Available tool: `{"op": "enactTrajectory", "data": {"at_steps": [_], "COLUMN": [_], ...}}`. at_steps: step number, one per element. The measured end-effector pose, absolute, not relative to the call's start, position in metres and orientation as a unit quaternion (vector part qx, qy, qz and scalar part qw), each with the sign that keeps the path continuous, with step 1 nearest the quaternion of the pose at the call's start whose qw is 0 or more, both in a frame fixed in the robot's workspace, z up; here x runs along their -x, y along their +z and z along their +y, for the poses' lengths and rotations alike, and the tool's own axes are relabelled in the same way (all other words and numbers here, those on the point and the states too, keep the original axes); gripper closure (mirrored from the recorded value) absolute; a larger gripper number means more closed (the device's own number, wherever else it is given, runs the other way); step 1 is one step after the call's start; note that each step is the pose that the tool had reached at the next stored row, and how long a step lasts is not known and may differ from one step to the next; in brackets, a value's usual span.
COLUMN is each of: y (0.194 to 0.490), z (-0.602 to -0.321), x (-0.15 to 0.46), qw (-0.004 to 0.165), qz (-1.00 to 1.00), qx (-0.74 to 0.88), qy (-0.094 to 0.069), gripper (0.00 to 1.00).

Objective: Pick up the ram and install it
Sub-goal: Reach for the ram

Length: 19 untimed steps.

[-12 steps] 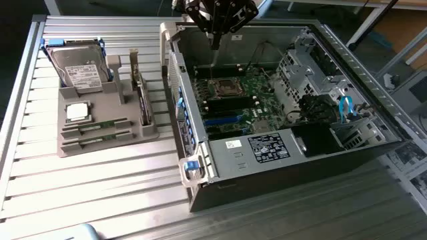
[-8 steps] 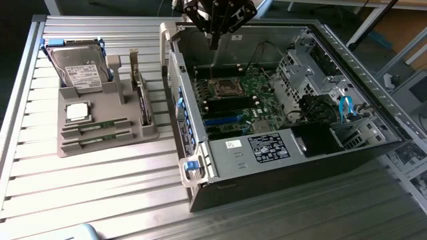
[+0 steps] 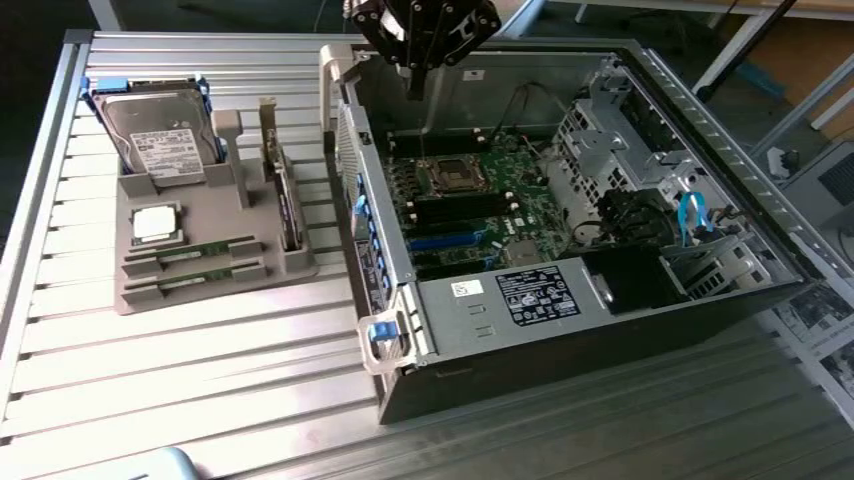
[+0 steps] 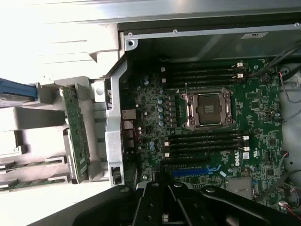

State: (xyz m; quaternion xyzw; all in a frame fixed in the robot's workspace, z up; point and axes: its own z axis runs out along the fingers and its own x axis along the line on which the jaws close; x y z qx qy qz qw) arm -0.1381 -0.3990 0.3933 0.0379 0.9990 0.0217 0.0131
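Two ram sticks, thin and green, lie side by side in slots at the front of a grey holder (image 3: 220,270): one ram (image 3: 203,251) and a second (image 3: 203,277) just in front of it. In the wrist view both sticks (image 4: 29,165) (image 4: 27,183) sit at the frame's edge. My gripper (image 3: 418,85) hangs shut over the inside of the open computer case (image 3: 561,330), well away from the holder, with nothing held. The black fingers (image 4: 162,207) point down at the motherboard (image 4: 254,103), whose black memory slots (image 4: 202,141) flank the bare processor socket (image 4: 209,109).
The grey holder also carries a silver hard drive (image 3: 158,140), a square processor chip (image 3: 155,222) and an upright green card (image 3: 283,200). The case's metal side wall (image 3: 350,170) stands between holder and motherboard. Drive cages and cables (image 3: 667,210) crowd the case's right side in the exterior view.
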Motion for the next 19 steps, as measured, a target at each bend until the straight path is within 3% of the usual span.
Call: {"op": "enactTrajectory", "data": {"at_steps": [19], "y": [0.393], "z": [-0.399], "x": [0.162], "qw": [0.013], "qz": [0.999], "qx": [-0.038], "qy": [0.022], "gripper": [0.89]}}
